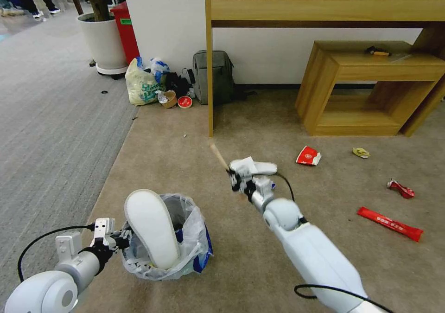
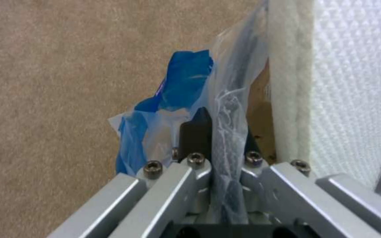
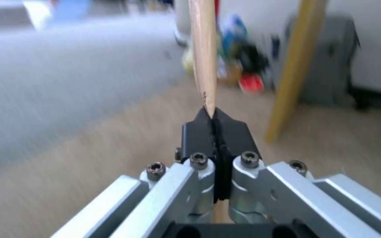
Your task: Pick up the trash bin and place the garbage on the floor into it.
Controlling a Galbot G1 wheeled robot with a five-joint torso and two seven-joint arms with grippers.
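Observation:
The trash bin, black with a crinkly clear bag with blue print, hangs low at the left, a white slipper standing upright in it. My left gripper is shut on the bin's bagged rim; the slipper's textured sole is right beside it. My right gripper is shut on a wooden stick, which points away from the fingers. A second white slipper lies on the beige floor just behind it. A red paper cup, yellow wrapper and red wrappers lie at the right.
A wooden desk leg and low wooden shelf stand ahead. By the wall sit a grey backpack, a pale-yellow shopping bag, small cups and a white planter. Grey ribbed carpet lies left.

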